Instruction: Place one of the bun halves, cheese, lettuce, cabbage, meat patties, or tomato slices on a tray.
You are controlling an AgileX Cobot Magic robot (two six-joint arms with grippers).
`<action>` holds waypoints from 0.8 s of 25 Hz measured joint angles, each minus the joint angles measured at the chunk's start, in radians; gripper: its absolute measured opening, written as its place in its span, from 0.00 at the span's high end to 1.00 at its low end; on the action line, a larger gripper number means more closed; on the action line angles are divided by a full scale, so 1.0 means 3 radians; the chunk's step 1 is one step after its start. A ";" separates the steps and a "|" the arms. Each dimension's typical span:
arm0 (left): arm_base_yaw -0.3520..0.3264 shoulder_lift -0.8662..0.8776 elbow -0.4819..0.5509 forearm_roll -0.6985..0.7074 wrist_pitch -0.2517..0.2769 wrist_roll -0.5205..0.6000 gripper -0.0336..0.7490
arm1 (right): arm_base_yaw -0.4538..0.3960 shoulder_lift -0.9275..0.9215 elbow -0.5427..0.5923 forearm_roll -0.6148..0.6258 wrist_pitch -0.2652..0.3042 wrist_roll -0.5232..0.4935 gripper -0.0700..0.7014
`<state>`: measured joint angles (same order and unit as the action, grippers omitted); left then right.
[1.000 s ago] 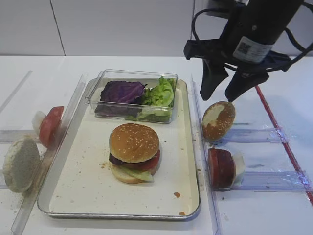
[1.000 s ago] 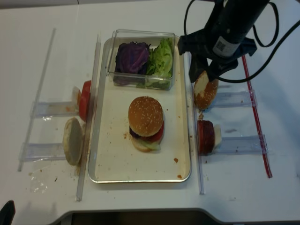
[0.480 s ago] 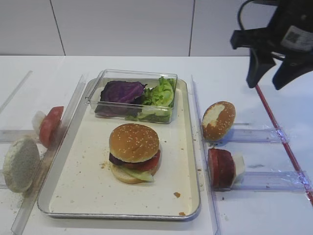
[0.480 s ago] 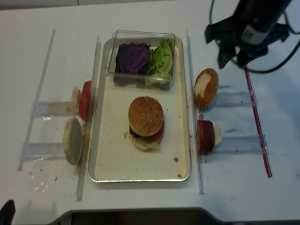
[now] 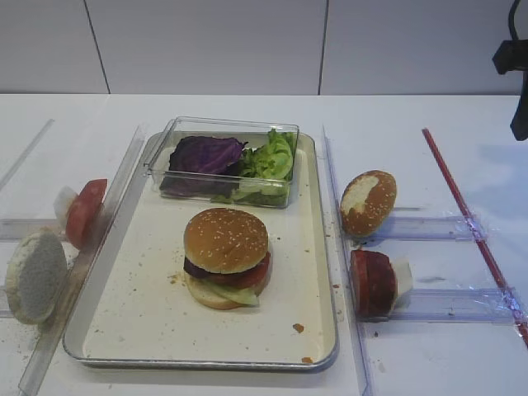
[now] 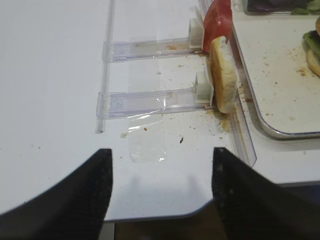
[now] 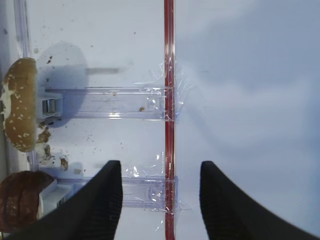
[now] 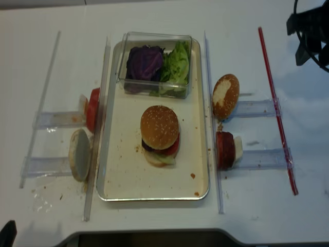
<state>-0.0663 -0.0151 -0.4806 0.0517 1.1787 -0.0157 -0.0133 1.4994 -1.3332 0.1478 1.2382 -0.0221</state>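
Right gripper (image 7: 161, 200) withdrawn rightward since earlier frame; fingers (image 7: 102, 200) apart, empty.

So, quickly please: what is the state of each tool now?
Left tool: open, holding nothing.
Right tool: open, holding nothing.

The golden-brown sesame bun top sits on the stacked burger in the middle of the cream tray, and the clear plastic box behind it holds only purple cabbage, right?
Not quite. The golden-brown sesame bun top does crown the burger on the cream tray, but the clear plastic box holds two things: dark purple cabbage on the left and frilly green lettuce on the right. The exterior high view shows both.
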 joint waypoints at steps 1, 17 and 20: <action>0.0000 0.0000 0.0000 0.0000 0.0000 0.0000 0.43 | 0.0000 0.0000 0.0000 0.0007 0.0000 -0.0054 0.41; 0.0000 0.0000 0.0000 0.0000 0.0000 0.0000 0.43 | -0.0004 -0.0703 0.0072 0.0049 0.0013 -0.0260 0.41; 0.0000 0.0000 0.0000 0.0000 0.0000 0.0000 0.43 | -0.0004 -0.0975 0.0331 0.0049 0.0016 -0.0271 0.41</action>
<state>-0.0663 -0.0151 -0.4806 0.0517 1.1787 -0.0157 -0.0147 1.2069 -1.2340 0.1625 1.2430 -0.1035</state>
